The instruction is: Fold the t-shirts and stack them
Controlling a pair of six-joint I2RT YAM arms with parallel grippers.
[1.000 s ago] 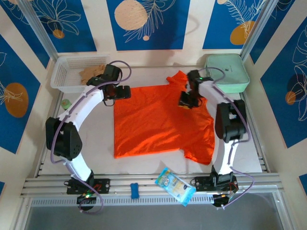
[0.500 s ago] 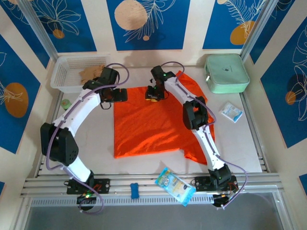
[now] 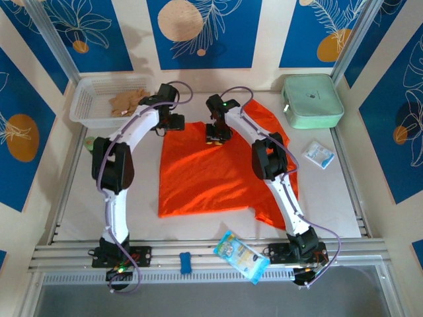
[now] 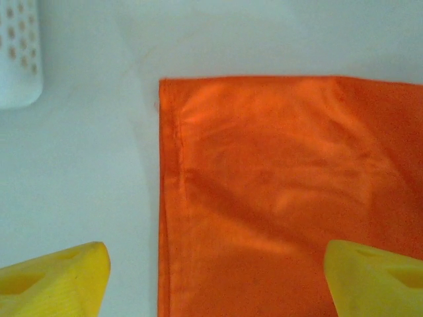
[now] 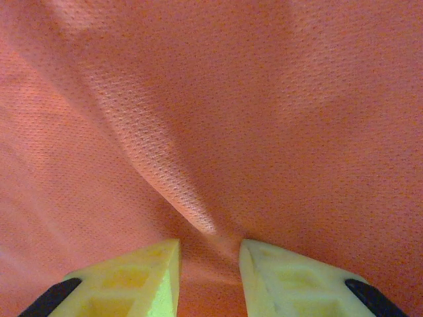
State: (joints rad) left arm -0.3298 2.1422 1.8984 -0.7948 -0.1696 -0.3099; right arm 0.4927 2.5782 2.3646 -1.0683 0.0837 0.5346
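Observation:
An orange-red t-shirt (image 3: 218, 178) lies spread flat in the middle of the table. My left gripper (image 3: 173, 123) hangs over its far left corner. In the left wrist view the gripper (image 4: 218, 281) is open, its yellow fingertips (image 4: 59, 281) wide apart either side of the shirt's left hem (image 4: 277, 185). My right gripper (image 3: 214, 137) sits on the shirt's far edge, near the middle. In the right wrist view the gripper (image 5: 209, 277) is closing on a raised ridge of the orange cloth (image 5: 264, 99) that runs into the narrow gap.
A white basket (image 3: 92, 105) with a tan item stands at the far left, close to my left gripper. A mint-green case (image 3: 310, 99) is far right. A small white packet (image 3: 319, 155) lies right of the shirt. A blue snack bag (image 3: 241, 256) lies near the front rail.
My right gripper has travelled left from the shirt's right shoulder to the middle of its far edge. My left gripper moved right and further away to the shirt's corner. The white packet is now uncovered.

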